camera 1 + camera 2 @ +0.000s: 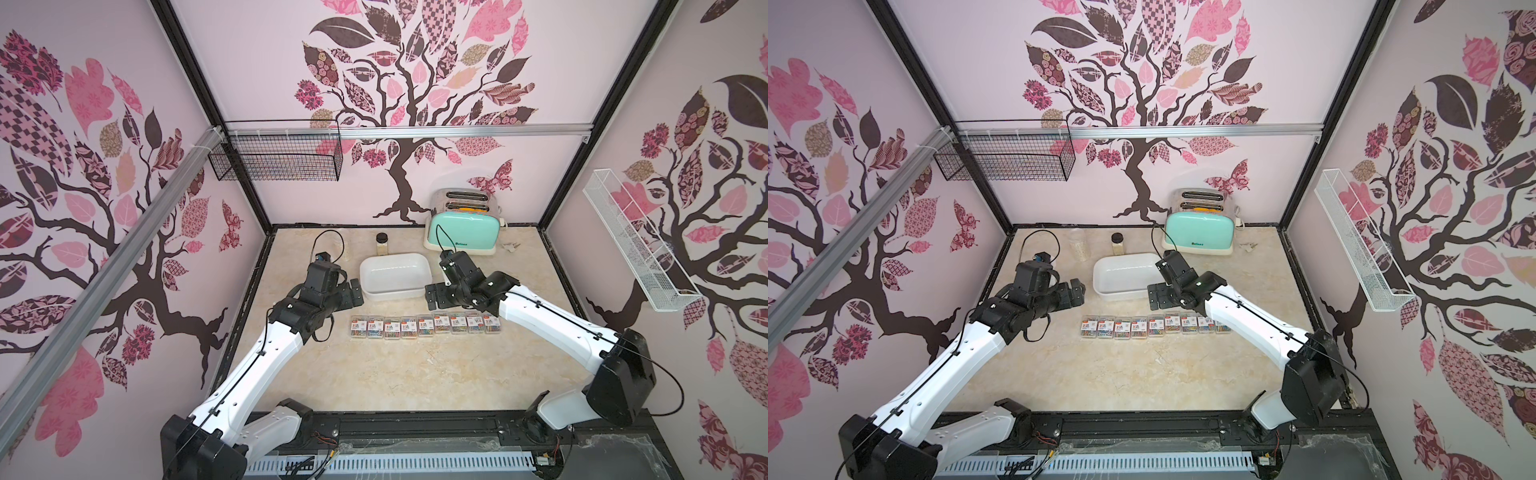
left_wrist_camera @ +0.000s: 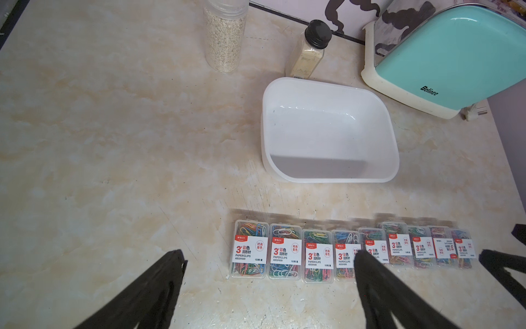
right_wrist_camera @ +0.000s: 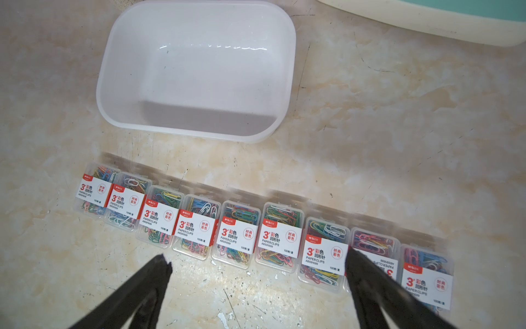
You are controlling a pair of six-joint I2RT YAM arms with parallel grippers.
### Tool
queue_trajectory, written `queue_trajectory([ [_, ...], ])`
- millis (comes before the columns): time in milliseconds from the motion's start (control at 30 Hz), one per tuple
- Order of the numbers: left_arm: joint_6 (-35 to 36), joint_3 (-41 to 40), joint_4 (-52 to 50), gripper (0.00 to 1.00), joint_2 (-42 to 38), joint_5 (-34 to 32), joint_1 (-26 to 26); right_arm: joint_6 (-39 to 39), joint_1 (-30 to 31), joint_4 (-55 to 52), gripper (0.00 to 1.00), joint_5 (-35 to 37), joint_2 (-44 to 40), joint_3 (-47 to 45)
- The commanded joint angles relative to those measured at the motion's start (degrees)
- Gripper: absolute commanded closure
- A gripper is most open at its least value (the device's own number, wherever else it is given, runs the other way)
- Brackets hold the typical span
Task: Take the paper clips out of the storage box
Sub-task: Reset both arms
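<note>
The paper clips point(image 1: 426, 326) are several small clear cases with white, red-marked labels. They lie side by side in one row on the table, in front of the storage box, in both top views point(image 1: 1156, 326). The white storage box point(image 1: 395, 293) is empty point(image 1: 1125, 295). My left gripper point(image 1: 353, 295) hovers open beside the box's left end, above the table near the row's left end point(image 2: 269, 254). My right gripper point(image 1: 434, 295) hovers open by the box's right end, over the right half of the row point(image 3: 257, 255). Neither gripper holds anything.
A mint-green toaster point(image 1: 463, 232) stands at the back right, with its plug point(image 1: 511, 247) beside it. A black-capped spice bottle point(image 1: 382, 243) and a clear jar of grains point(image 1: 1079, 245) stand behind the box. A black wire basket point(image 1: 276, 156) and a white mesh shelf point(image 1: 636, 241) hang on the walls.
</note>
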Motion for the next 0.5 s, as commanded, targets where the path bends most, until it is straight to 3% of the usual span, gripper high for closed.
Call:
queue_trajectory([
  [0, 0.7, 0.5, 2.5, 0.02, -0.1, -0.6, -0.5, 0.3, -0.5, 1.6, 0.01, 1.4, -1.5, -0.6],
  [133, 1.0, 0.5, 3.2, 0.02, -0.4, -0.3, -0.5, -2.1, -1.1, 3.4, 0.00, 2.2, -3.0, -2.4],
  [233, 2.4, 1.2, 3.2, 0.02, 0.0, -0.6, -0.5, -1.7, -4.7, 3.4, 0.01, -3.4, -4.1, -2.9],
  [300, 3.4, 1.9, 2.8, 0.02, 0.5, -1.9, -0.4, -1.7, -6.3, 3.0, 0.01, -2.9, -4.4, -2.9],
  [367, 4.8, 3.0, 2.7, 0.02, 1.6, -2.4, -0.4, -2.9, -6.7, 2.1, 0.01, 0.6, -4.6, -2.4],
  [467, 6.0, 4.9, 2.6, 0.02, 3.4, -3.4, -0.1, -2.8, -6.9, 1.6, 0.01, 11.5, -5.7, -2.1],
])
